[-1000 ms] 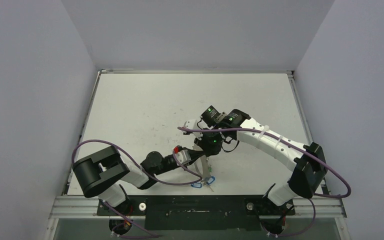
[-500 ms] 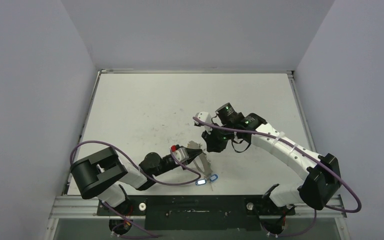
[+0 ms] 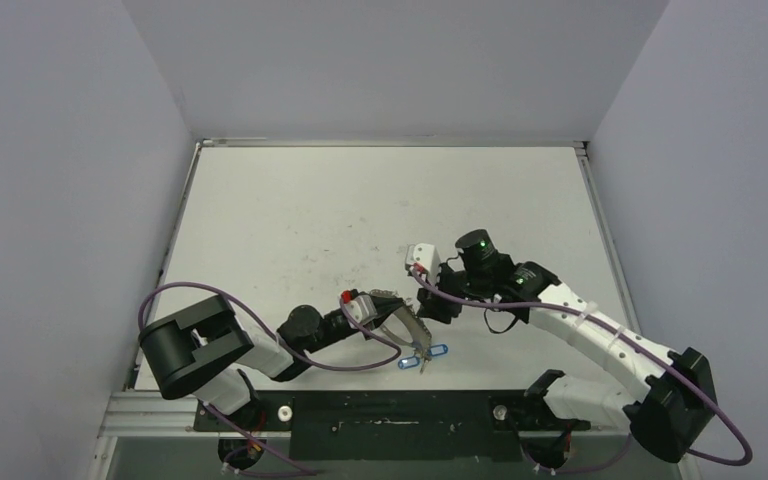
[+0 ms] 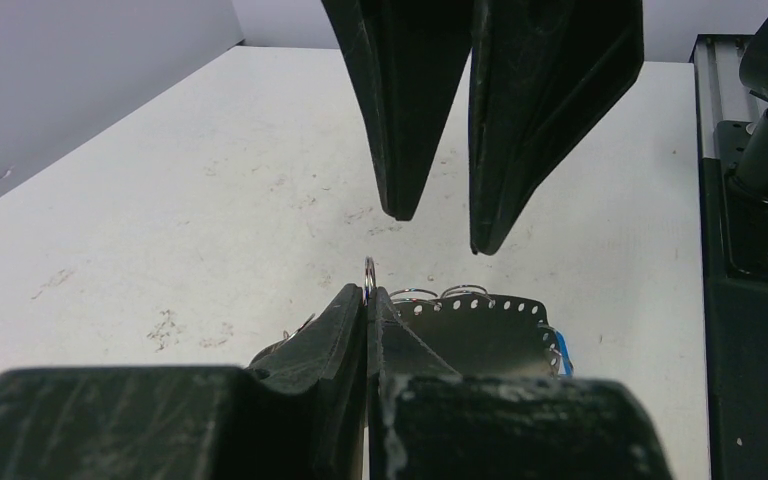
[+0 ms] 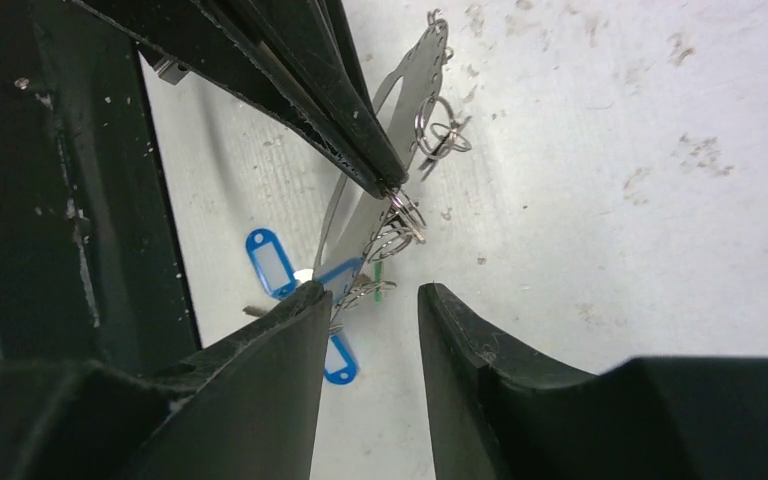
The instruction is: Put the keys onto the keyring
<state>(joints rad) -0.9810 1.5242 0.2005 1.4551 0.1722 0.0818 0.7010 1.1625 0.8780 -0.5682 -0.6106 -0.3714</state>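
My left gripper (image 4: 368, 295) is shut on the keyring (image 4: 480, 325), a thin silvery loop with small holes along its edge. A small silvery ring (image 4: 368, 272) sticks up between the fingertips. In the top view the keyring (image 3: 412, 331) hangs from the left gripper (image 3: 397, 303) near the table's front edge. The keys' blue tags (image 5: 270, 262) dangle at its lower end, with a green bit (image 5: 380, 284) among small rings. My right gripper (image 5: 370, 295) is open just beside the left fingertips (image 5: 375, 165), with nothing between its fingers.
The black base rail (image 3: 410, 410) runs right below the hanging keys (image 3: 438, 350). Purple cables (image 3: 175, 290) loop round both arms. The white table (image 3: 360, 200) is scuffed in the middle, with walls on three sides.
The right gripper has opened and turned, still close beside the left fingertips. The keyring and blue tags have swung a little to the right. The left gripper stays shut.
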